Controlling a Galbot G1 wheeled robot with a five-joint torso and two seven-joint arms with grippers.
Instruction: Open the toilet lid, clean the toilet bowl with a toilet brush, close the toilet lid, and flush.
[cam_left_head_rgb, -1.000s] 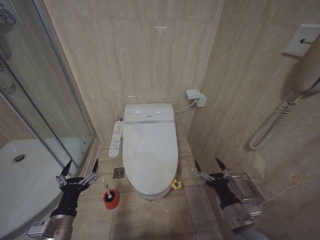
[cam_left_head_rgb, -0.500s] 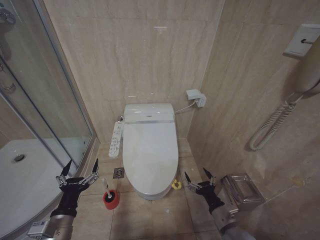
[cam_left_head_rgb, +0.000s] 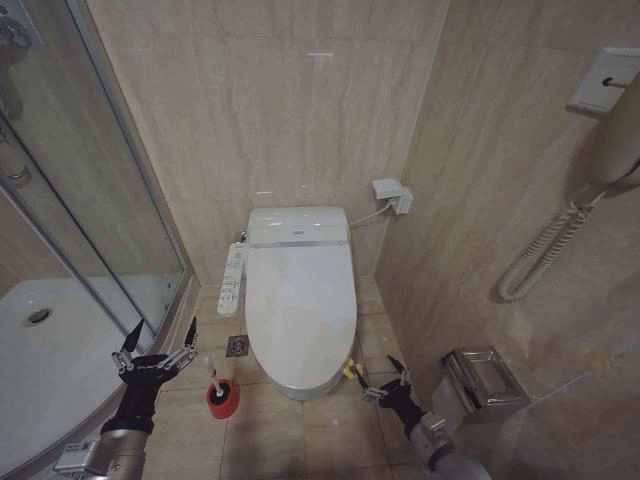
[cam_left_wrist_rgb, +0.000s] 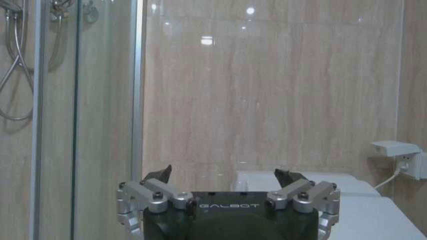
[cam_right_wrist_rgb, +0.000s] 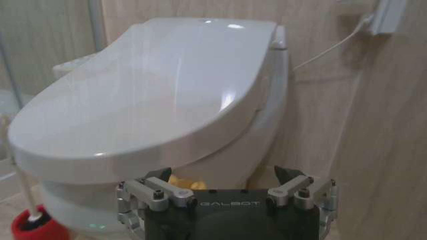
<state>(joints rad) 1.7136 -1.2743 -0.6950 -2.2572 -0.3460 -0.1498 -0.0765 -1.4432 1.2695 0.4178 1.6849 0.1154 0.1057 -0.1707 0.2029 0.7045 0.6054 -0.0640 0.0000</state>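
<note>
Your right hand (cam_left_head_rgb: 385, 381) sits low by the toilet's front right corner, fingers spread wide and holding nothing; it is just beside the small yellow loop tag (cam_left_head_rgb: 350, 370) on the toilet lid (cam_left_head_rgb: 300, 305), likely because that tag is the lid's pull point; the lid lies flat and shut over the toilet bowl (cam_right_wrist_rgb: 73, 207), so step one is not yet done. Your left hand (cam_left_head_rgb: 153, 350) hangs open and empty near the toilet brush (cam_left_head_rgb: 221, 393); the brush stands in its red cup on the floor by the bowl's left front, within reach for the scrub.
</note>
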